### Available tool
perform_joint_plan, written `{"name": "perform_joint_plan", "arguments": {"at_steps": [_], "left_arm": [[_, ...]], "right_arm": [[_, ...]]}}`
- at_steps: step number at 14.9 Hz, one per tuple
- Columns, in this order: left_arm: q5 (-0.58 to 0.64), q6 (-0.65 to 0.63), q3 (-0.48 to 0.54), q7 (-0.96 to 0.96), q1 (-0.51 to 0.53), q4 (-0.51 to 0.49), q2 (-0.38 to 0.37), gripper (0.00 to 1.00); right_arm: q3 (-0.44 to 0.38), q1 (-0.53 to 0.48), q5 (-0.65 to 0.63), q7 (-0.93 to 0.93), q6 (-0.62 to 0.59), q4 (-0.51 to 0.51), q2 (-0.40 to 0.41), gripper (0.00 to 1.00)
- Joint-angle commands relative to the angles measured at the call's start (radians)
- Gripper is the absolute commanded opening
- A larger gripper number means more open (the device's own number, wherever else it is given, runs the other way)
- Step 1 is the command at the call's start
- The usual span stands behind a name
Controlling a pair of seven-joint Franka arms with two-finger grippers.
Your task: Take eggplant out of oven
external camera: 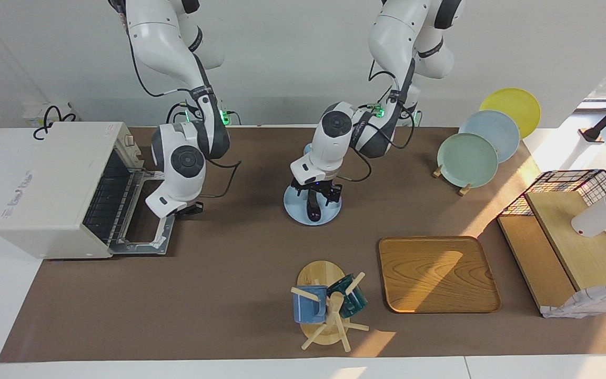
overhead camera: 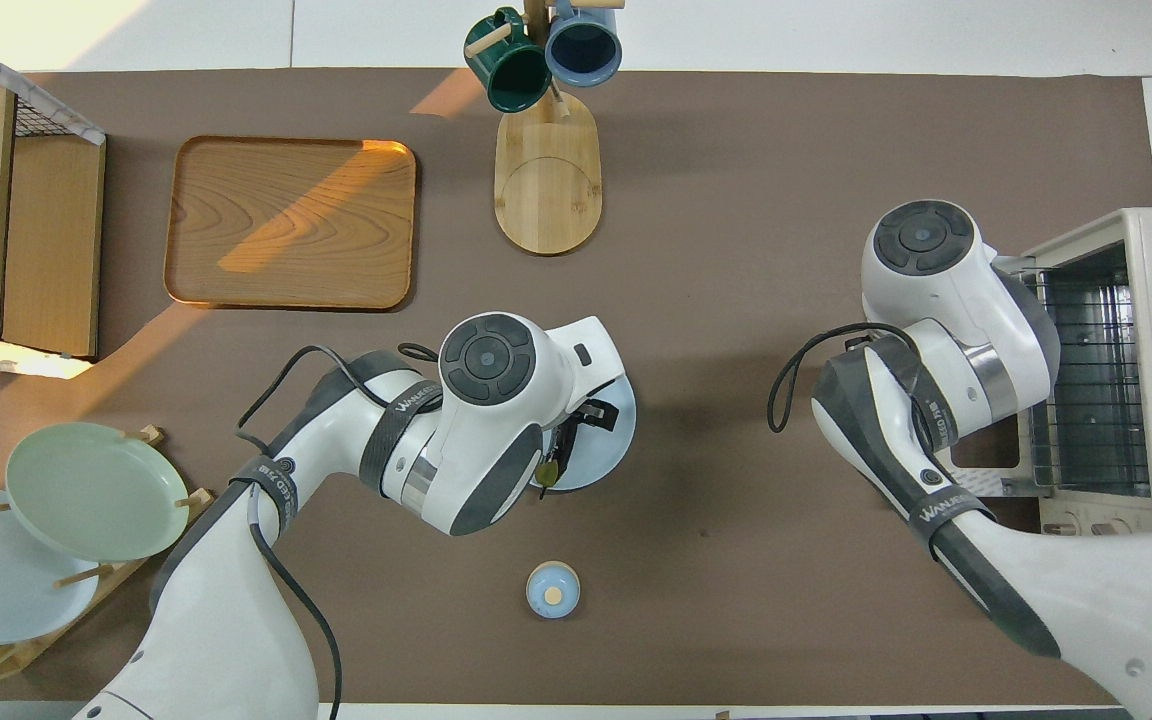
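The eggplant (external camera: 313,210), slim and dark purple, lies on a small light blue plate (external camera: 292,204) at the middle of the table. In the overhead view only its tan stem end (overhead camera: 547,469) shows, at the plate's (overhead camera: 618,440) edge nearer the robots. My left gripper (external camera: 317,202) hangs low over the plate, its fingers spread to either side of the eggplant. The cream-white oven (external camera: 50,195) stands at the right arm's end with its door (external camera: 145,234) dropped open and its rack (overhead camera: 1086,400) bare. My right gripper (external camera: 184,209) is moving at the open door's outer edge.
A wooden tray (external camera: 437,273) and a mug tree (external camera: 326,305) with two mugs stand farther from the robots. A rack of plates (external camera: 484,139) and a wire-sided shelf (external camera: 571,231) are at the left arm's end. A small blue lidded jar (overhead camera: 552,588) sits nearer the robots than the plate.
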Motion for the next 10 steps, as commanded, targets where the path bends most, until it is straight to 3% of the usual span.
{"name": "perform_joint_plan", "arguments": {"at_steps": [1, 3, 4, 5, 10], "left_arm": [[-0.01, 0.066, 0.014, -0.016, -0.032, -0.061, -0.014, 1.0], [-0.01, 0.061, 0.014, -0.016, -0.027, -0.057, -0.014, 0.82], [-0.01, 0.053, 0.014, -0.019, -0.024, -0.051, -0.013, 0.62], [-0.01, 0.049, 0.013, -0.019, -0.019, -0.044, -0.013, 0.51], [-0.01, -0.052, 0.014, -0.024, 0.007, 0.003, -0.031, 0.25]], "right_arm": [[-0.01, -0.042, -0.037, -0.149, -0.115, 0.077, -0.07, 0.0], [-0.01, -0.08, -0.025, -0.224, -0.147, 0.076, -0.133, 0.0], [-0.01, -0.093, -0.008, -0.247, -0.165, 0.076, -0.158, 0.0], [-0.011, -0.107, 0.004, -0.269, -0.178, 0.074, -0.172, 0.0], [-0.011, -0.16, 0.006, -0.364, -0.179, 0.059, -0.206, 0.0]]}}
